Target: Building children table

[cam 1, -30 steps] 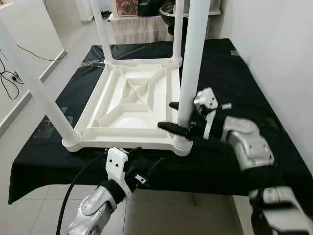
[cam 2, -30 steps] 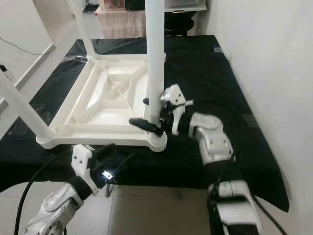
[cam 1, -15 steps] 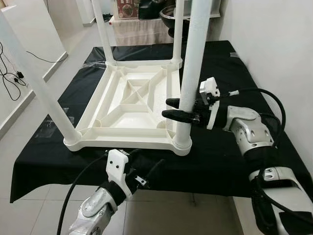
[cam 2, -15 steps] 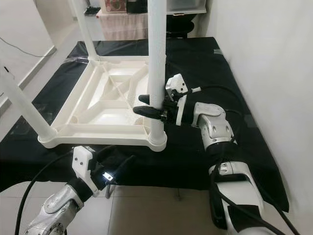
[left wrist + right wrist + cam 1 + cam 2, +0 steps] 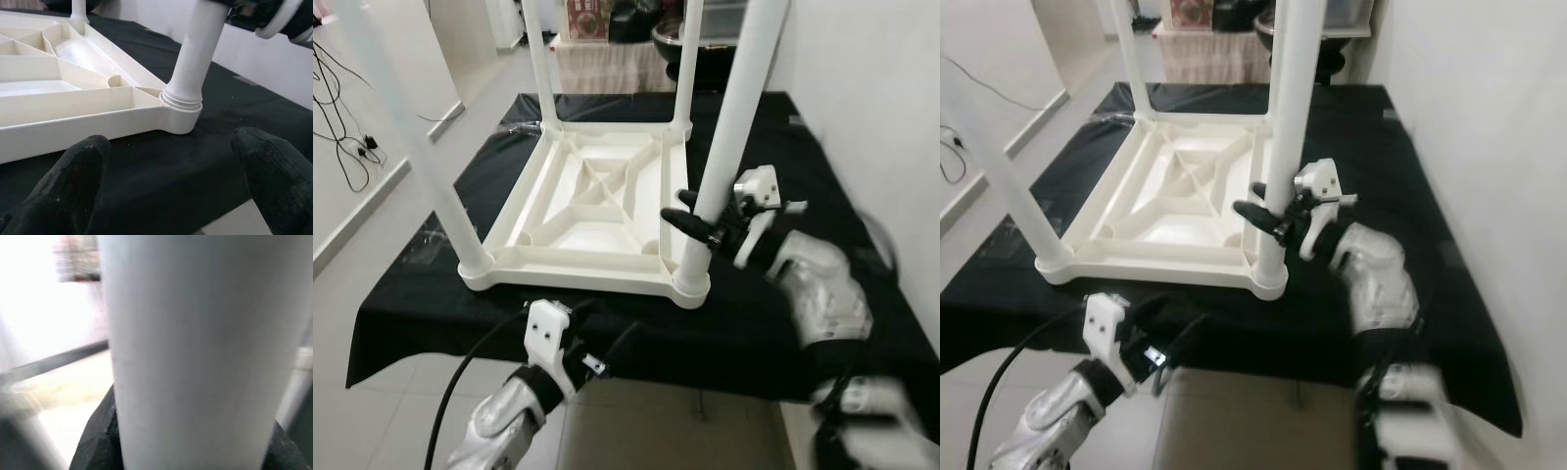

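The near-right table leg (image 5: 729, 137) of the upturned children table (image 5: 587, 211) is clamped between the right gripper (image 5: 697, 220) fingers; the left gripper (image 5: 166, 186) is held wide apart at the counter (image 5: 744, 323) front edge.

No lettering, brand, number or sign can be read anywhere. A reddish picture or box (image 5: 588, 20) at the far end of the room may carry print, but it is too small and blurred to make out.

White plastic children table (image 5: 597, 211) lies upside down on the black cloth. Four white legs (image 5: 729, 117) stand upright in its corners.
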Available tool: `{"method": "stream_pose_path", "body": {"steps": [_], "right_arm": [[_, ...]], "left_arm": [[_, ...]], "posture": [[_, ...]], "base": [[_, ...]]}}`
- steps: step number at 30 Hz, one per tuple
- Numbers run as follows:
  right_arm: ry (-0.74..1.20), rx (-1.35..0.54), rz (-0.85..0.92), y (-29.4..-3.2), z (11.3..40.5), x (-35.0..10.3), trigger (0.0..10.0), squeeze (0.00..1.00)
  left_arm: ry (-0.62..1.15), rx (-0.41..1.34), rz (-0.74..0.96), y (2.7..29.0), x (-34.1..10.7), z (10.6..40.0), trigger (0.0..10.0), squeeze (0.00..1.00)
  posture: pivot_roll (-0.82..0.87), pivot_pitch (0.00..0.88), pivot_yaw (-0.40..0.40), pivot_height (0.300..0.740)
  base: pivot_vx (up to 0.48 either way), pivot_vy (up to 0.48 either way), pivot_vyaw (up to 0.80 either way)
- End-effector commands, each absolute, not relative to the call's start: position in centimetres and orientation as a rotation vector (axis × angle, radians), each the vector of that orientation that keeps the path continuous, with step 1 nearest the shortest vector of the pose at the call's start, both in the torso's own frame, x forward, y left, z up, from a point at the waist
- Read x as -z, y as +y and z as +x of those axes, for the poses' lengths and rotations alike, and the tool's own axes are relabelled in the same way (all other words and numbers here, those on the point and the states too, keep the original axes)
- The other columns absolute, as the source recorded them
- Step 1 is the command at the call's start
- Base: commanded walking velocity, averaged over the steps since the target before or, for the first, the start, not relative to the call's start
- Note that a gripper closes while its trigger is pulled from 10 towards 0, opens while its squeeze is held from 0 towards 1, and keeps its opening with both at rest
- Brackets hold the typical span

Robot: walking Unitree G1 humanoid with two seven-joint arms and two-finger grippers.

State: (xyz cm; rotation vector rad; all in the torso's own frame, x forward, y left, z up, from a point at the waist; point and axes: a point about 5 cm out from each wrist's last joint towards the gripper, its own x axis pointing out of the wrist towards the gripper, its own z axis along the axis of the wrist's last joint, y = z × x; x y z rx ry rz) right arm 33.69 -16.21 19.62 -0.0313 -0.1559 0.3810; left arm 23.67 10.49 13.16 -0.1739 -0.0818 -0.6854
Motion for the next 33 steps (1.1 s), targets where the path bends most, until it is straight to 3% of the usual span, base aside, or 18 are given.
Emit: {"method": "stream_pose_path", "body": {"steps": [1,2,5,10,11,15,16,22,23,24,25,33], "right_arm": [[0.01,-0.172,-0.054,-17.3,32.1,-15.5,0.0,0.0],[0.086,-0.218,-0.06,-14.4,30.2,-13.2,0.0,0.0],[0.09,-0.267,-0.049,-13.5,30.2,-12.9,0.0,0.0],[0.046,-0.325,-0.071,-12.6,32.9,-14.3,0.0,0.0],[0.033,-0.336,-0.058,-12.5,33.2,-14.6,10.0,0.0],[0.005,-0.405,-0.019,-11.7,33.4,-15.4,10.0,0.0],[-0.007,-0.496,0.008,-11.2,33.5,-15.8,10.0,1.0],[-0.038,-0.765,0.011,-11.2,33.4,-17.9,10.0,1.0],[-0.036,-0.835,-0.008,-11.6,33.4,-18.2,10.0,0.68],[-0.036,-0.835,-0.008,-11.6,33.4,-18.2,10.0,0.68],[-0.029,-0.904,-0.064,-12.3,33.6,-18.5,10.0,0.0],[0.027,-1.143,-0.157,-15.1,35.4,-20.7,10.0,0.0]], "left_arm": [[-0.066,0.674,-0.163,11.1,-12.9,23.6,10.0,0.0],[-0.063,0.678,-0.16,11.1,-12.9,23.7,10.0,0.0],[-0.062,0.681,-0.16,11.1,-12.8,23.7,10.0,0.0],[-0.072,0.675,-0.154,10.9,-12.9,24.2,10.0,0.0],[-0.076,0.66,-0.155,11.1,-12.9,24.3,10.0,0.0],[-0.08,0.642,-0.154,11.3,-13.0,24.4,10.0,0.0],[-0.08,0.645,-0.152,11.3,-12.9,24.4,10.0,0.0],[-0.078,0.663,-0.155,11.0,-13.0,24.5,10.0,0.0],[-0.078,0.664,-0.156,11.0,-13.0,24.5,10.0,0.0],[-0.078,0.664,-0.156,11.0,-13.0,24.5,10.0,0.0],[-0.079,0.663,-0.157,11.0,-13.0,24.5,10.0,0.0],[-0.082,0.649,-0.157,10.9,-13.0,24.3,10.0,0.0]], "posture": [[-0.04,0.13,0.044,0.74],[-0.05,0.117,0.05,0.74],[-0.05,0.117,0.05,0.74],[-0.05,0.101,0.033,0.74],[-0.04,0.096,0.031,0.74],[-0.04,0.096,0.031,0.74],[-0.04,0.094,0.034,0.74],[-0.05,0.092,0.033,0.74],[-0.05,0.092,0.033,0.74],[-0.05,0.092,0.033,0.74],[-0.04,0.093,0.027,0.74],[-0.01,0.099,0.019,0.74]], "base": [[0.0,0.0,0.0],[0.0,0.0,0.0],[0.0,0.0,0.0],[0.0,0.0,0.0],[0.0,0.0,0.0],[0.0,0.0,0.0],[0.0,0.0,0.0],[0.0,0.0,0.0],[0.0,0.0,0.0],[0.0,0.0,0.0],[0.0,0.0,0.0],[0.0,0.0,0.0]]}}
